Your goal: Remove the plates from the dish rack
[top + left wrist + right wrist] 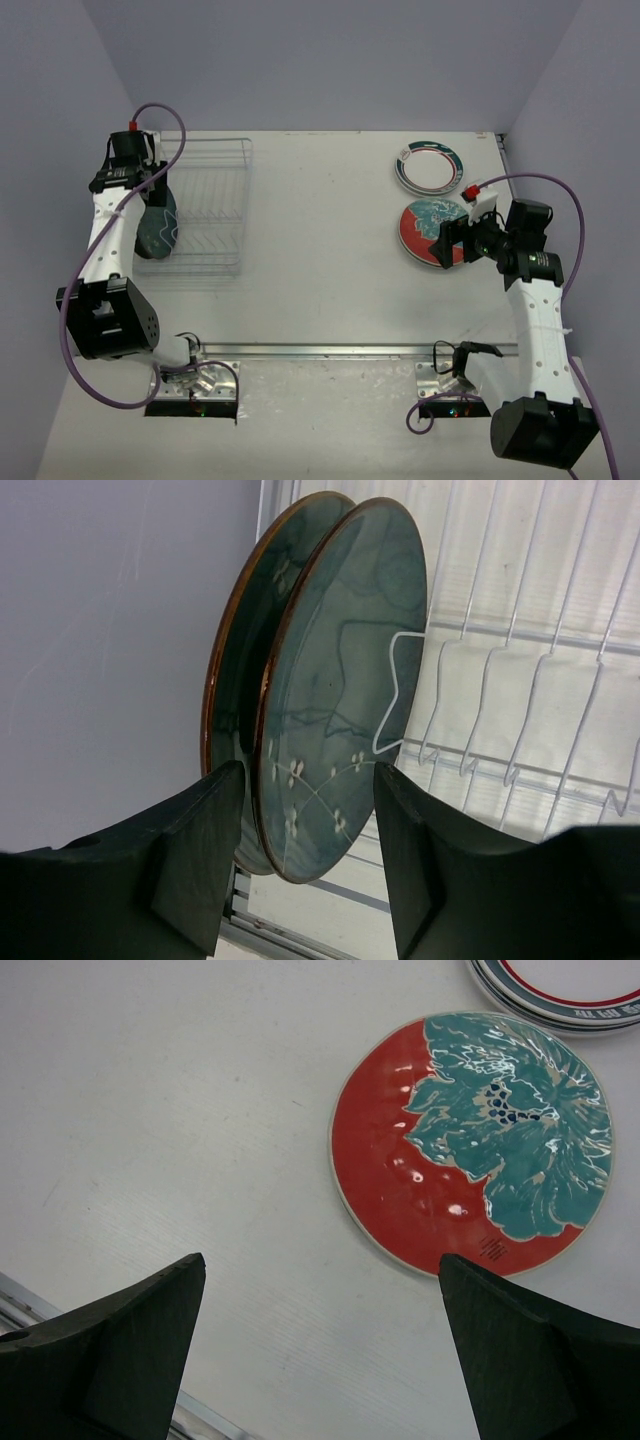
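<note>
The left gripper (310, 775) straddles a plate

Its fingers (190, 870) flank the front teal plate (340, 660); I cannot tell whether they clamp it. A second teal plate (245, 640) stands behind it. Both are upright at the left end of the dish rack (215, 215). The right gripper (322, 1265) gapes wide near the red plate (400, 1180), which lies flat on the table (320, 250) at right.

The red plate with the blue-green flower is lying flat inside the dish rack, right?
Not quite. The red plate is lying flat, but on the table, not inside the dish rack. The right wrist view shows it on the bare tabletop.
</note>
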`<state>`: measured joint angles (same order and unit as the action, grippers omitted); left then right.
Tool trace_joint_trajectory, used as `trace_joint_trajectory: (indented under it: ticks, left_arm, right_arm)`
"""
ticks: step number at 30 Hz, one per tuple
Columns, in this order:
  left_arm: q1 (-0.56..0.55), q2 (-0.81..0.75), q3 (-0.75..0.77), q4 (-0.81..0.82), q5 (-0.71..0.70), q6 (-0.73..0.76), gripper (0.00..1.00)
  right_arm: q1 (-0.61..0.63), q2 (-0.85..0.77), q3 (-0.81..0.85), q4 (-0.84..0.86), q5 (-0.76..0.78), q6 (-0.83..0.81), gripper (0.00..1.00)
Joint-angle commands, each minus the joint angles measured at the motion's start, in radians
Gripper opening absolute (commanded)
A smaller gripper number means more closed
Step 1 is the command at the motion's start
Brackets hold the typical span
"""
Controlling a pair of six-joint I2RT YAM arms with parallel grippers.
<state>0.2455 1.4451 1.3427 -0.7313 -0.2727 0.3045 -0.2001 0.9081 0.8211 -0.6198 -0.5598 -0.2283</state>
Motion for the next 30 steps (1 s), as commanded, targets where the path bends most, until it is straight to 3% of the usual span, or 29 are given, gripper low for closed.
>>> trace_joint_trajectory:
  ticks: [1,14,19,30]
  left_arm:
    - [0.011,0.017,-0.032,0.087,-0.051,-0.016,0.5]
    - [0.006,0.024,-0.092,0.174,-0.045,0.013,0.28]
    - [0.006,0.007,-0.087,0.169,-0.028,0.013,0.0]
    - [-0.024,-0.039,0.078,0.105,-0.019,0.021,0.0]
  right_arm:
    - [0.004,0.002,0.014,0.045,-0.023,0.001,0.99]
    - [0.003,-0.007,-0.005,0.06,-0.031,-0.005,0.99]
    - [0.002,-0.003,0.006,0.055,-0.032,0.0,0.99]
    - [0.003,-0.002,0.049,0.046,-0.041,0.019,0.99]
